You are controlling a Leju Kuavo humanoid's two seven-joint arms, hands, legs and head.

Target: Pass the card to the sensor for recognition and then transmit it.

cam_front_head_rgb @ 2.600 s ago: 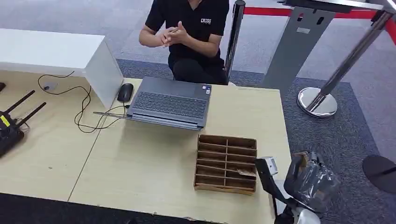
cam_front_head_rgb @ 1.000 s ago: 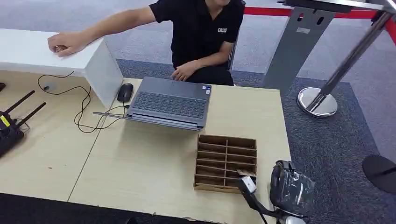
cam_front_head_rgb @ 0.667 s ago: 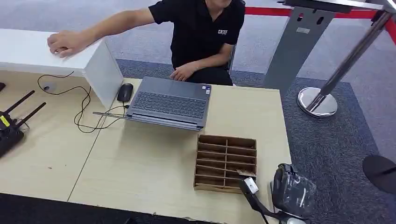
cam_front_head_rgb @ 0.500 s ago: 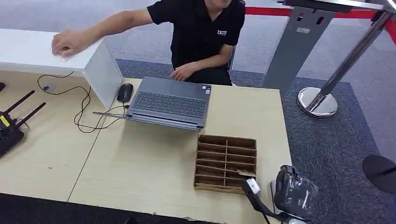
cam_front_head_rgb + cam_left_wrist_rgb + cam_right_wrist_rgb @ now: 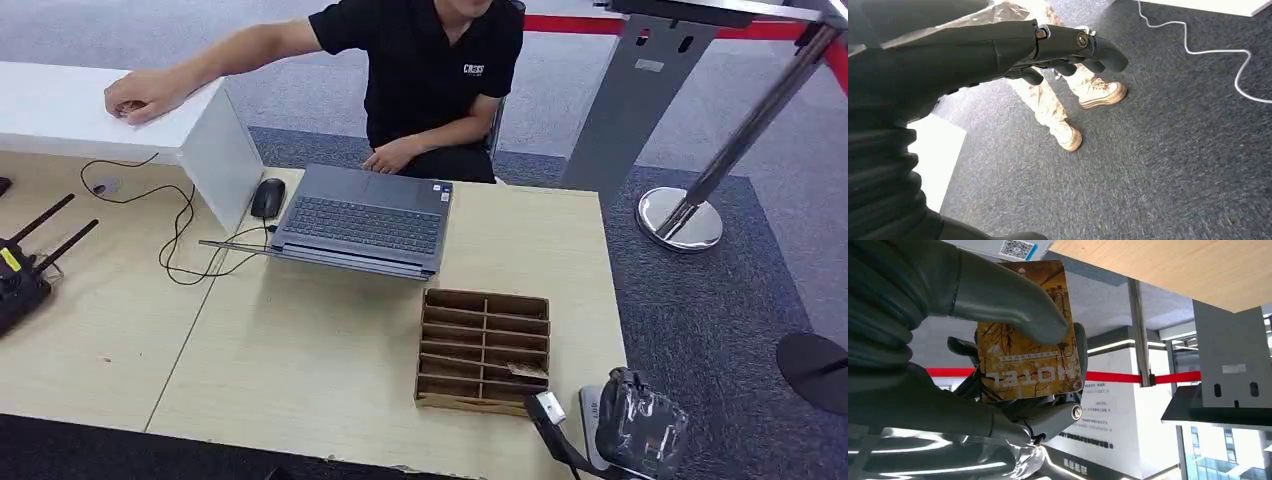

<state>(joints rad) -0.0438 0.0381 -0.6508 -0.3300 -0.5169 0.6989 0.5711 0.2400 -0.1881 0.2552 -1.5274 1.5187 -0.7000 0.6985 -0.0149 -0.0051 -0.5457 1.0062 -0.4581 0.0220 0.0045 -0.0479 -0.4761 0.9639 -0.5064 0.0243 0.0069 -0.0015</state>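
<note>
My right hand [image 5: 640, 432], wrapped in clear plastic, hangs at the table's near right corner, just over a flat grey-white sensor pad [image 5: 590, 412]. In the right wrist view the thumb and fingers of that hand [image 5: 948, 340] pinch a golden-brown hotel card [image 5: 1033, 360]. The sensor's white face with a QR label [image 5: 1018, 247] sits close beside the card. My left hand [image 5: 998, 50] hangs over grey carpet, fingers stretched out with nothing in them.
A brown cardboard divider tray [image 5: 485, 350] stands left of my right hand, with a card in a near slot. Behind it are a grey laptop [image 5: 365, 220], a mouse [image 5: 267, 197] and a seated person [image 5: 430, 70] reaching to a white box [image 5: 120, 110]. A stanchion base [image 5: 680, 218] stands right.
My right hand with the card has drifted toward the near right corner and settled over the sensor pad. The person's arm has stretched out to the white box.
</note>
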